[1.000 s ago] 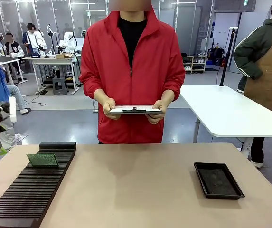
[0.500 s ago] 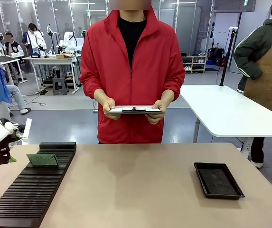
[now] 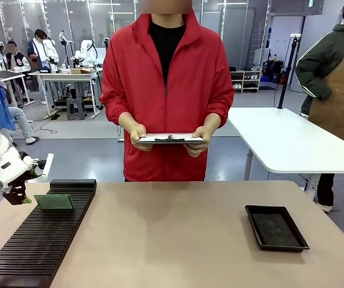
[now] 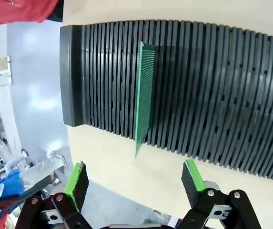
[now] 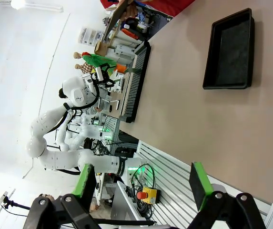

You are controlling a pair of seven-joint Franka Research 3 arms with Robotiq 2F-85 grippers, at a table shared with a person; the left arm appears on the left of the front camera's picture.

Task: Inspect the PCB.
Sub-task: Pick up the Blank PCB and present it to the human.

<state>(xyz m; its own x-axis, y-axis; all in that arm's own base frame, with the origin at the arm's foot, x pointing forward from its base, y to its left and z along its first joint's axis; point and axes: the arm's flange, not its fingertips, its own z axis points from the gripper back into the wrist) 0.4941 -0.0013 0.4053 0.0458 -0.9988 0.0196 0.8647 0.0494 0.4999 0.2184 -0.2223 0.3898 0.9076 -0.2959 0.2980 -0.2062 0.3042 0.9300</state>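
1. The PCB [image 3: 54,202] stands on edge in a slot near the far end of the black slotted rack [image 3: 36,243], at the table's left side.
2. The left gripper [image 3: 17,195] hangs just left of the board, beside the rack's edge and not touching it; in the left wrist view its jaws are spread wide and empty, and the board's near end lines up with the gap ahead of them.
3. The right gripper [image 5: 143,169] is likewise wide apart and empty, well away from the board.

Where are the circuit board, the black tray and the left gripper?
circuit board [image 4: 145,95]: left wrist view, middle of its green face.
black tray [image 3: 275,229]: front view, bare floor of the tray.
left gripper [image 4: 134,166]: left wrist view, midway between its fingertips.
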